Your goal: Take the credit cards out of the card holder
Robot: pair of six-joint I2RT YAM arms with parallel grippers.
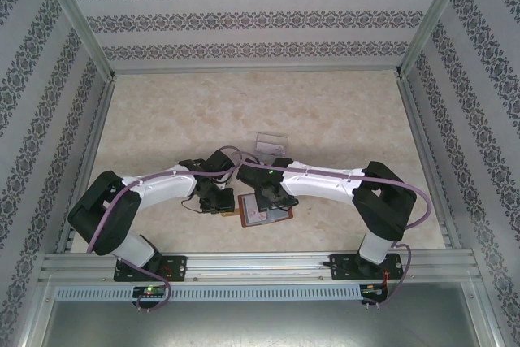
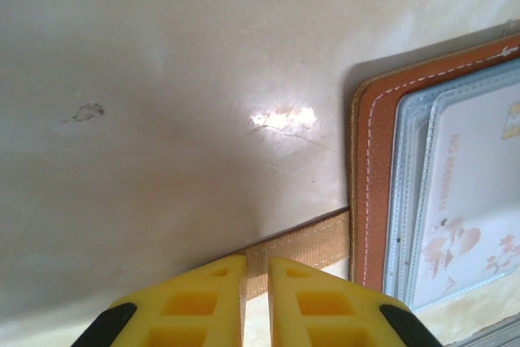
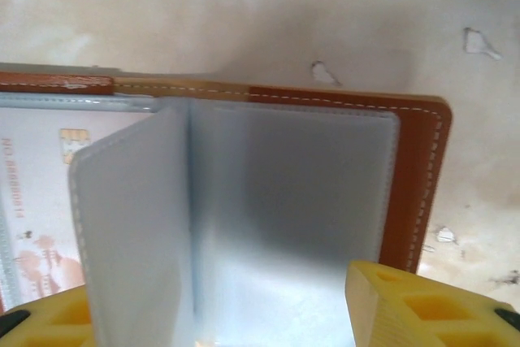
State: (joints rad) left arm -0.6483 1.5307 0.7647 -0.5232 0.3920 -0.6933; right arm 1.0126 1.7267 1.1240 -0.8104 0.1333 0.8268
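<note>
Right gripper [image 3: 219, 298] spread; card holder [image 3: 422, 176] perhaps lengthwise left-right.

We're looking into a robot lab test cell here: bare aluminium frame posts [image 1: 77, 18] box in a marble-look tabletop [image 1: 203, 111], and striped floral wallpaper [image 1: 260, 18] covers the three panel walls. A white left arm [image 1: 158, 187] and right arm [image 1: 325, 175], trailing purple cables, are bolted to a metal rail [image 1: 260, 264] at the near edge.
</note>
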